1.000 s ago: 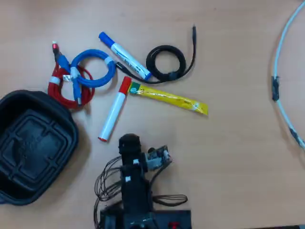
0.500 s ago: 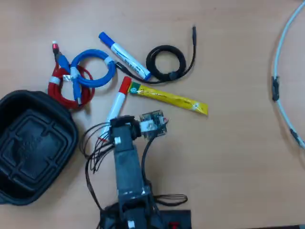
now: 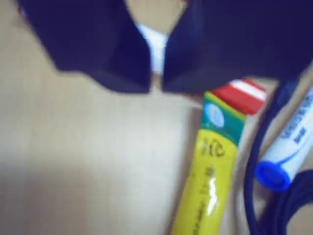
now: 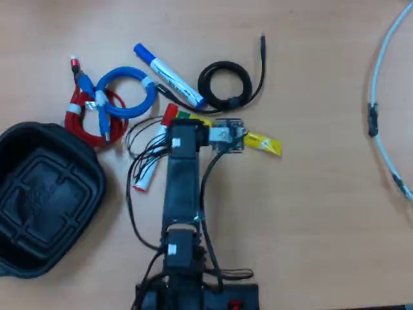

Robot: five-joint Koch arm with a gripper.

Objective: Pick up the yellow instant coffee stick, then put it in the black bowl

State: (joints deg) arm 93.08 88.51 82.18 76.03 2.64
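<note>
A: Wood-tone table (image 4: 310, 213), overhead view. What's biggest on it?

B: Black bowl (image 4: 45, 197), lower left corner area, nothing inside. Then the arm (image 4: 184, 194), reaching up from the bottom edge, its head covering the middle of the yellow instant coffee stick (image 4: 263, 143).

A: Where's the stick exactly?

B: Flat on the table, centre, lying nearly left-right with a slight tilt. Only its right end and a sliver of the green end show overhead. Well apart from the bowl. In the wrist view the stick (image 3: 210, 181) runs from the green end down out of frame, just right of the pincer.

A: Pincer state?

B: Pincer (image 3: 156, 83) is narrow, a thin gap between the two dark tips, nothing held. Tips sit above bare table, left of the stick's green end.

A: Other clutter?

B: Red-capped white marker (image 4: 147, 169) partly under the arm, its cap next to the stick's green end. Blue-capped marker (image 4: 169, 76), black coiled cable (image 4: 224, 82), blue cable (image 4: 128, 93) and red cable (image 4: 84, 116) above. White cable (image 4: 387, 84) at far right.
</note>
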